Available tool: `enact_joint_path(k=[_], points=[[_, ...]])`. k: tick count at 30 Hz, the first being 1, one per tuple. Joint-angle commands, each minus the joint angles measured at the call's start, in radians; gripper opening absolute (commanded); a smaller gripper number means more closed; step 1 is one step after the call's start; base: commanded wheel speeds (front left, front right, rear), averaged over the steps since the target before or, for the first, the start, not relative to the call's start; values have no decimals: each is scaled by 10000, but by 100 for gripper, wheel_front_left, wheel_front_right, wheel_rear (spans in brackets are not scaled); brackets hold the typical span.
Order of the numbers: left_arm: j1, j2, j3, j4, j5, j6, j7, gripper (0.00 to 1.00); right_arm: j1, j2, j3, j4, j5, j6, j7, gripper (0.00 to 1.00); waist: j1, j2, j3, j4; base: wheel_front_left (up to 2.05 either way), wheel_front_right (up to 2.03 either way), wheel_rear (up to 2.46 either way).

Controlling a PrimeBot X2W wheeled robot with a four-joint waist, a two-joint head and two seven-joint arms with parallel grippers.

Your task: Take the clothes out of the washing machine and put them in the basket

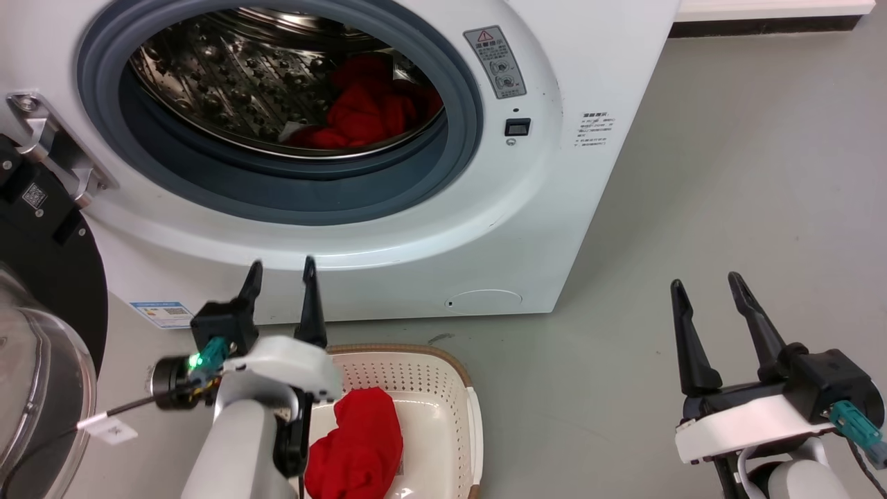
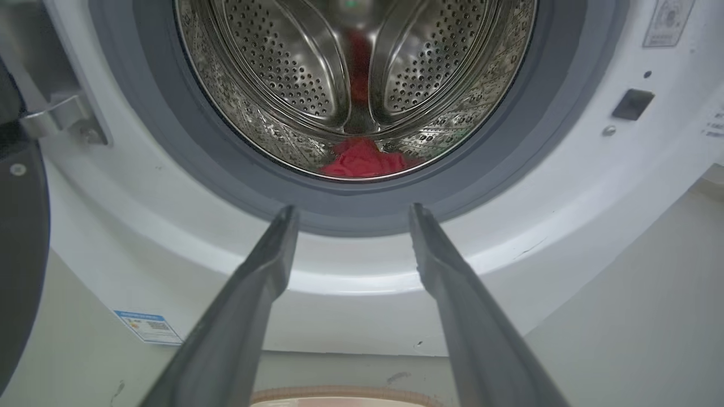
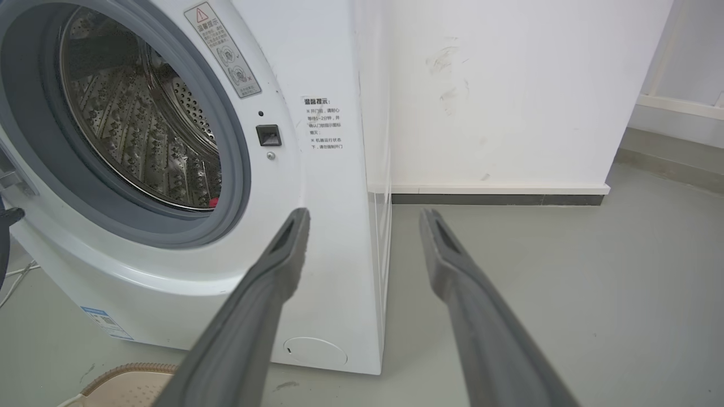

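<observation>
— Head view: clothes (image 1: 367, 111) lie upper centre inside the washing machine (image 1: 554, 208), above our open left gripper (image 1: 283, 263); one sits in the basket (image 1: 416, 350).
— Left wrist view: they're dead ahead. Right wrist view: our right gripper (image 3: 365, 212), open, aims right of the drum. Left looks nearer.

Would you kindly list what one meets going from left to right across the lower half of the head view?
Door → left gripper → basket → right gripper.
</observation>
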State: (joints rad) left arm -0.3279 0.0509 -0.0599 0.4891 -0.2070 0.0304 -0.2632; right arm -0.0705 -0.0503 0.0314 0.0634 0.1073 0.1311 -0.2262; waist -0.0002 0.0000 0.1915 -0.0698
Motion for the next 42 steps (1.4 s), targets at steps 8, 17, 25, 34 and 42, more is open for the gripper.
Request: enact_joint_path(k=[8,17,25,34,42], points=[[-1454,-8,57,60,219,-27,-22,100,45,5,-44,-535,-7,-7,199,100,2,0,337,25,0,0,0],[-4329,527,64,2074,317,-258,137,100,-436,3,134,-1058,266,-7,201,100,2,0,1774,-429,0,0,0],[-6895,1247,101,3699,379,-266,751,100,-1070,6,456,-1050,661,-5,-75,100,2,0,3386,-1042,0,0,0],[-9260,2007,-26,5241,462,-321,1822,100,-1692,8,1143,-765,1126,-7,-318,100,2,0,4614,-1817,0,0,0],[-10753,2918,-424,6201,856,-322,3455,100,-2016,9,1636,-473,1667,-7,-402,100,2,0,5418,-2613,0,0,0]])
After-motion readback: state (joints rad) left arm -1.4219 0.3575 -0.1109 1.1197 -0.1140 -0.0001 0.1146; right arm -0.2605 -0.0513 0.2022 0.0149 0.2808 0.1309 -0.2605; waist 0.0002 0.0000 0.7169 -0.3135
